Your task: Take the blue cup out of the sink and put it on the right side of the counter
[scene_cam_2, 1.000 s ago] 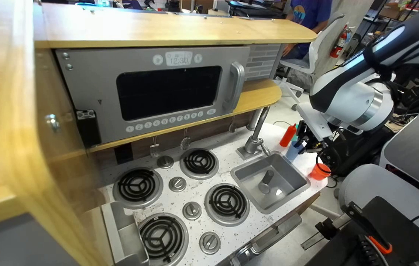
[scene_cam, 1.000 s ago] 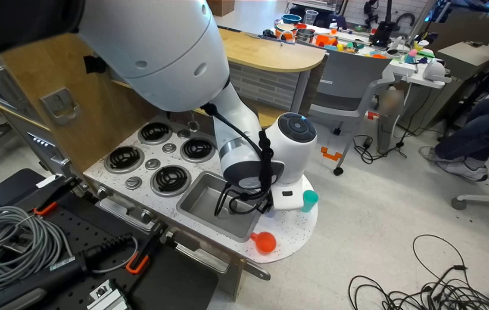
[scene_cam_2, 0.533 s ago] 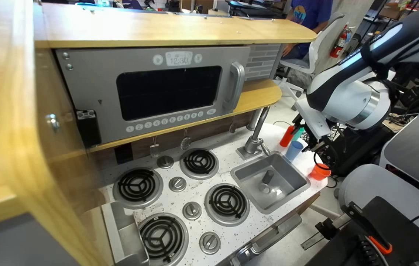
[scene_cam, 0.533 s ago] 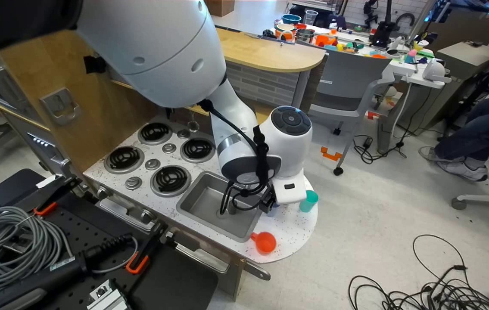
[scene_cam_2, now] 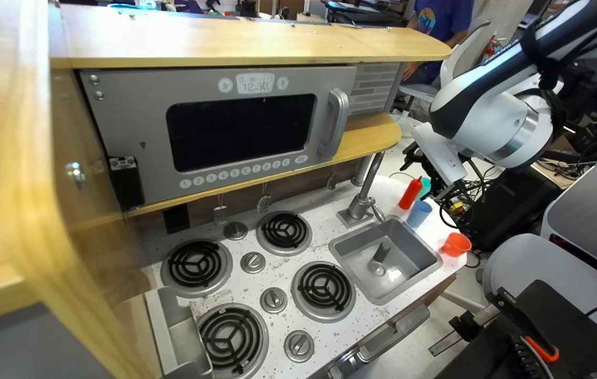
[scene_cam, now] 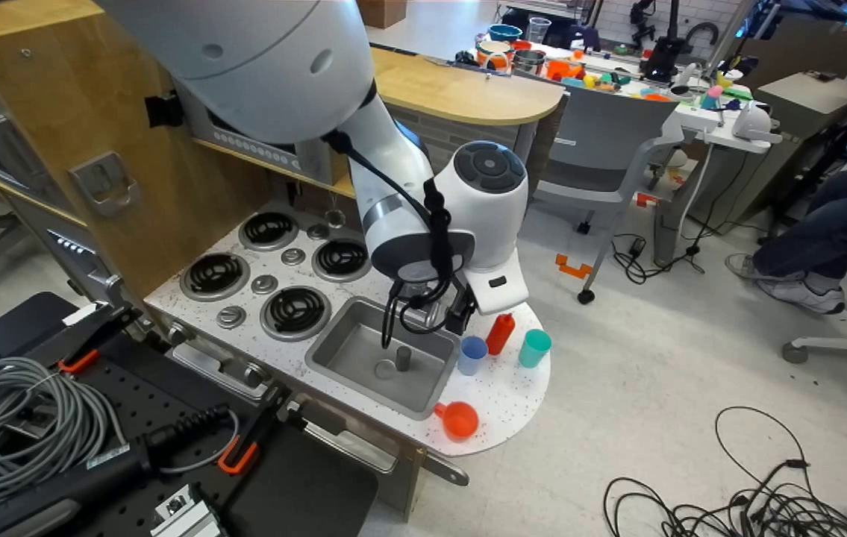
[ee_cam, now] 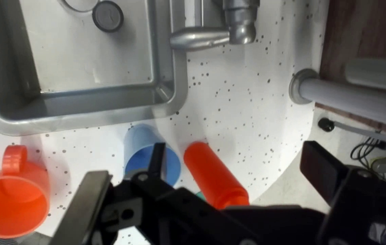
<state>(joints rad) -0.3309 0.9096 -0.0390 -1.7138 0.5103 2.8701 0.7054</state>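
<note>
The blue cup [scene_cam: 472, 356] stands upright on the white speckled counter [scene_cam: 501, 403], just beside the sink [scene_cam: 374, 377]. Both exterior views show it apart from my gripper, as does its place against the sink's rim in the wrist view. From above, the cup [ee_cam: 136, 144] appears partly covered by one of my fingers [ee_cam: 158, 158]. My gripper [ee_cam: 235, 153] hangs over the counter with its jaws spread wide and nothing held between them. Inside the sink [scene_cam_2: 364, 258] only a grey drain piece shows.
A red bottle [ee_cam: 211, 170] stands close to the blue cup, under the gap between my fingers. A teal cup [scene_cam: 535, 348] is behind it near the counter's rounded edge. An orange cup [scene_cam: 459, 421] sits at the sink's corner. The faucet [scene_cam_2: 362, 202] rises behind the sink.
My gripper has opened, come off the blue cup and risen with the arm. The cup has stayed on the counter, and it and the red bottle are now uncovered.
</note>
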